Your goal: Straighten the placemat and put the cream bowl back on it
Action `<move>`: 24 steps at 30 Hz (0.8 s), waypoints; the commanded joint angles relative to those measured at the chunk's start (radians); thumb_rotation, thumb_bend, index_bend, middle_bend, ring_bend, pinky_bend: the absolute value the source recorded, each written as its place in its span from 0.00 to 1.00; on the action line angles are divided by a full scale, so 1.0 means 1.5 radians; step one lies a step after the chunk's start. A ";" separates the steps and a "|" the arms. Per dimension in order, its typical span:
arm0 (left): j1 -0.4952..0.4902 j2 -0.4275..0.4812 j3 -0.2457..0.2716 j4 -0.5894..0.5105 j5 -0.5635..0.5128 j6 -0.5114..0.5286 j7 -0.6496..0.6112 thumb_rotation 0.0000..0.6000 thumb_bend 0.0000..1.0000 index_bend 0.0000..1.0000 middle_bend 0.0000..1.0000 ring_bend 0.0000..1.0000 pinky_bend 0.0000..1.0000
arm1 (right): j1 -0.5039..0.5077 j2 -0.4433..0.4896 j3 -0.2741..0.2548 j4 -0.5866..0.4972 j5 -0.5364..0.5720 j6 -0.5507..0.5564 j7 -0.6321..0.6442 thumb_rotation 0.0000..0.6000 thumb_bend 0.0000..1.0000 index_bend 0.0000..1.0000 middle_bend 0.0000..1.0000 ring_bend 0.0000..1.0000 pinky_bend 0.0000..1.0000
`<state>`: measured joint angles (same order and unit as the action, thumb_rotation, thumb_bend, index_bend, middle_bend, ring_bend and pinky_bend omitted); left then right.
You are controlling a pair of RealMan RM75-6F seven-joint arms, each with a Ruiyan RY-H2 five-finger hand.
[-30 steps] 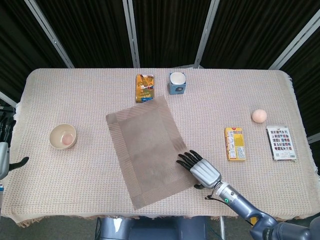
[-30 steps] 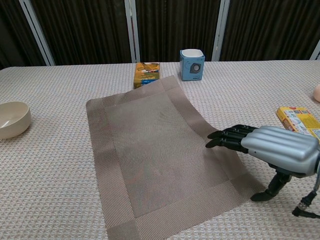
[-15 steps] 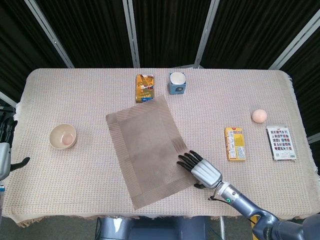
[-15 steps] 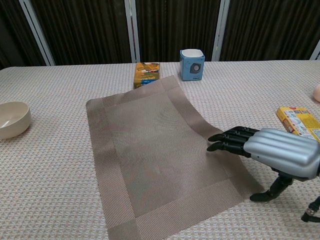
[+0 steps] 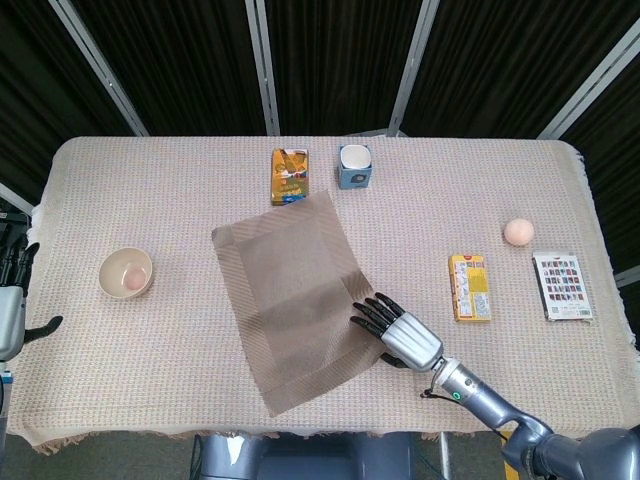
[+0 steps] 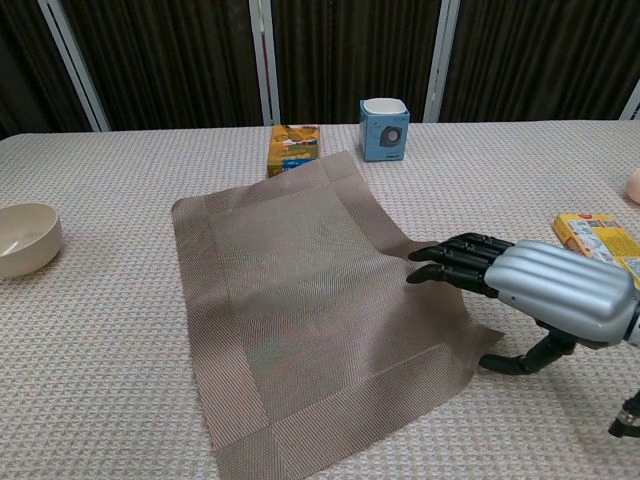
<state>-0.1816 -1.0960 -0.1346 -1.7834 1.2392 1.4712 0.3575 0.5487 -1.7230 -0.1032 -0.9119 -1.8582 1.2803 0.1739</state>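
Brown woven placemat lies crooked in the middle of the table, its long side running from near your body up toward the far edge, leaning left. Your right hand is closing on its right edge, fingers and thumb drawing together to pinch it. Your left hand waits at the left table edge; it is open. Just right of it sits the cream bowl, well apart from the mat, so your left hand is nearer to it.

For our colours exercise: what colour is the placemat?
Brownish grey with a darker border, clearest in the chest view: placemat.
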 commanded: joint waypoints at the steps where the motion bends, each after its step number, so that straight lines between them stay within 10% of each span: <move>1: 0.000 0.000 0.000 0.000 0.000 0.000 -0.001 1.00 0.00 0.00 0.00 0.00 0.00 | 0.003 -0.003 -0.010 0.016 -0.007 -0.001 0.003 1.00 0.22 0.14 0.00 0.00 0.00; 17: -0.001 -0.002 0.003 0.000 0.001 -0.007 0.003 1.00 0.00 0.00 0.00 0.00 0.00 | 0.003 -0.023 -0.041 0.107 -0.025 0.028 0.044 1.00 0.49 0.32 0.00 0.00 0.00; 24: 0.000 -0.002 0.004 -0.001 0.002 -0.007 0.002 1.00 0.00 0.00 0.00 0.00 0.00 | -0.003 -0.031 -0.041 0.125 -0.016 0.038 0.063 1.00 0.57 0.60 0.02 0.00 0.00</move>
<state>-0.1818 -1.0983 -0.1290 -1.7849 1.2421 1.4604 0.3609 0.5463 -1.7669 -0.1645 -0.7273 -1.8835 1.3342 0.2665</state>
